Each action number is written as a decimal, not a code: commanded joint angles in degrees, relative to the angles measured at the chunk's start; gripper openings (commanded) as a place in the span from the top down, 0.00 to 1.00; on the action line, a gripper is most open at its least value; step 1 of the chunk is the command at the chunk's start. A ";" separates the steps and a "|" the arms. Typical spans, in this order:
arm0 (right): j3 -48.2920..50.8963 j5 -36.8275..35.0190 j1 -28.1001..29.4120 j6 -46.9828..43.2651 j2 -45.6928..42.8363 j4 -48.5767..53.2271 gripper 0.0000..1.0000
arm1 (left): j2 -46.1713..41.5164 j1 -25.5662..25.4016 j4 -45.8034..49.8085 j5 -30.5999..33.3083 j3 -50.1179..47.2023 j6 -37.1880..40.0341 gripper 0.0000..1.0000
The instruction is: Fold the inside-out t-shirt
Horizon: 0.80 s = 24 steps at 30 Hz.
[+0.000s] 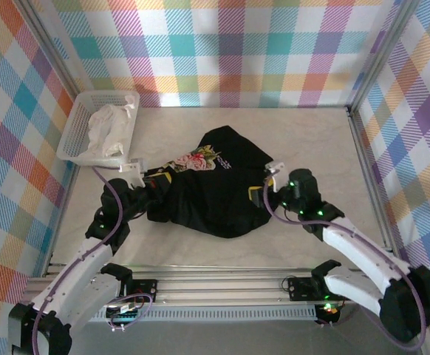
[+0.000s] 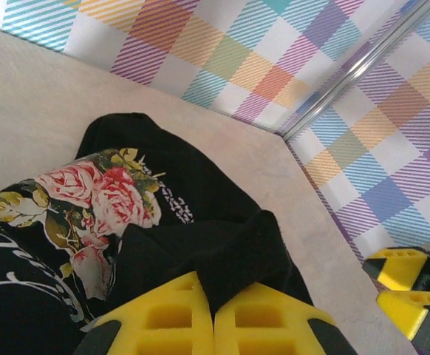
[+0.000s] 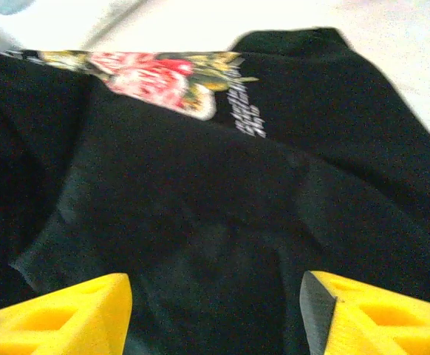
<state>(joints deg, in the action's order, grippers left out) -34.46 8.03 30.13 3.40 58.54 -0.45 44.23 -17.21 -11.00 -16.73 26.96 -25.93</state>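
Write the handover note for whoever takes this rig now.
Left pincer: shut on a fold of the black t-shirt, at its left side.
Right pincer: open over the shirt's right side, holding nothing.
Shirt: bunched mid-table, floral print facing up. White cloth sits in the basket, far left.
Done: no clean fold visible.
Left: spread it flat, then fold.

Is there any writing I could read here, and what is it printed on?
On the black t-shirt, large white script, left wrist view: cut off at the frame's edge, unreadable.
Beside the rose print, small white lettering: too small and blurred to read.
No other text can be made out.
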 commanded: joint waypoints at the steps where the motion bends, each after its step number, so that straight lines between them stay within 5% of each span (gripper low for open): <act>1: -5.52 3.71 4.84 -2.24 8.67 -3.90 0.35 | -3.43 -0.54 0.21 -0.93 -1.11 -0.15 1.00; 6: -16.86 2.96 12.76 -3.93 25.79 -3.28 0.27 | -5.28 -0.59 2.42 -0.47 -1.38 0.19 1.00; 11: -25.80 0.01 14.00 -0.31 39.78 -1.72 0.29 | -6.23 -0.63 4.05 0.12 -1.37 0.97 1.00; 12: -26.51 -1.10 13.99 0.06 41.24 -1.38 0.34 | -6.45 -0.63 4.50 0.43 -1.46 0.97 1.00; 14: -27.09 -0.74 13.82 -0.09 41.97 -0.01 0.62 | -7.04 -0.62 5.91 1.96 -1.43 0.66 1.00; 18: -24.19 9.19 10.87 0.42 34.08 -0.93 0.99 | -6.04 -0.72 12.53 10.03 -0.45 -0.43 1.00; 24: -23.63 32.89 4.98 11.59 25.84 -6.10 1.00 | 6.97 -1.46 24.27 16.71 4.75 2.51 0.85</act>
<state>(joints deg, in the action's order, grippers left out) -57.21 26.70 35.86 8.69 86.65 -2.26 46.24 -17.82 5.65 -5.15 27.97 -25.58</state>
